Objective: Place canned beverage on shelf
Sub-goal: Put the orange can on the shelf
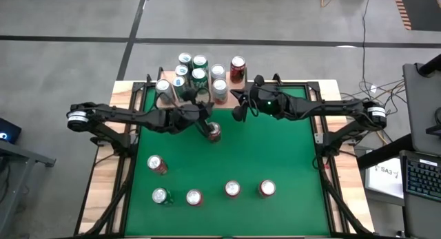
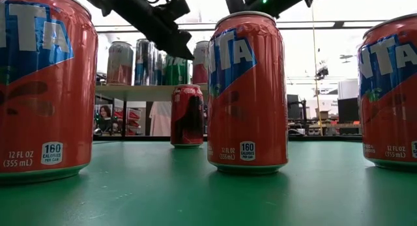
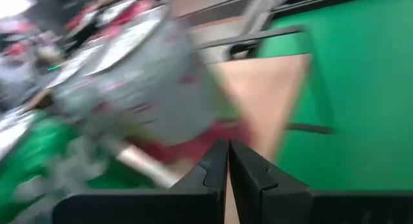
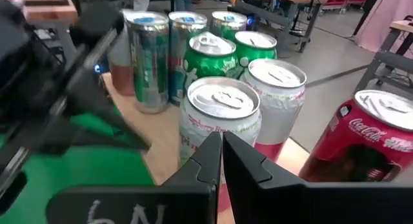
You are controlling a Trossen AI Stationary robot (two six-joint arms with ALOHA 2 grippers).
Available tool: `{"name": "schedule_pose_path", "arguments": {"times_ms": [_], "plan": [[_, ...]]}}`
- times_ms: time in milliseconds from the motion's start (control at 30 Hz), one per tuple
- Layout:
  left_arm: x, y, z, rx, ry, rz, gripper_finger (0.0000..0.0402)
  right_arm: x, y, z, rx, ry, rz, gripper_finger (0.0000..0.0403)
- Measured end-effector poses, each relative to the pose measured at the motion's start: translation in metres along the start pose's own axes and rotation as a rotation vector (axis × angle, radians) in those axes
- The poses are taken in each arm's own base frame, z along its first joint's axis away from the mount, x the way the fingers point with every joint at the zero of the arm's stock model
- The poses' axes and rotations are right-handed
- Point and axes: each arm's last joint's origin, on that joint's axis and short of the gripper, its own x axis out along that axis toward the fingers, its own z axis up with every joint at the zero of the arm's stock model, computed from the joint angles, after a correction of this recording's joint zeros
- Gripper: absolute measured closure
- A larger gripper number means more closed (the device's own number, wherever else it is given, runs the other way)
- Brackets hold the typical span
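Both clenched empty — left gripper (image 1: 204, 126) by a red can (image 1: 214, 133), right gripper (image 1: 239, 105) near the shelf (image 3: 271, 95).

We see cans (image 1: 199, 72) crowding shelf (image 1: 227, 93) at table (image 1: 289, 149) rear; five cans (image 1: 232, 189) w/ front edge.

Grey concrete floor (image 1: 83, 18) fills the top of the high view, crossed by dark lines. At the right edge there's a desk (image 1: 422, 146) with a keyboard (image 1: 422, 175), cables trailing beside it. In the low view, bright light washes the room behind, where a person (image 2: 104, 116) sits at the left.
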Motion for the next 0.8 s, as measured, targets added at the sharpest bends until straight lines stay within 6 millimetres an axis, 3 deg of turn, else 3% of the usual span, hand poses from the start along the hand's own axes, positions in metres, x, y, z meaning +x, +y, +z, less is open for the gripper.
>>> {"name": "schedule_pose_path", "arguments": {"times_ms": [133, 800], "plan": [[0.000, -0.004, 0.002, 0.002, -0.054, -0.138, 0.0402, -0.010, 0.005, 0.007, 0.020, -0.028, 0.025, 0.0394], [0.002, -0.002, 0.003, 0.058, -0.063, -0.093, 0.0402, 0.012, -0.001, -0.012, 0.078, 0.047, -0.069, 0.0394]]}}
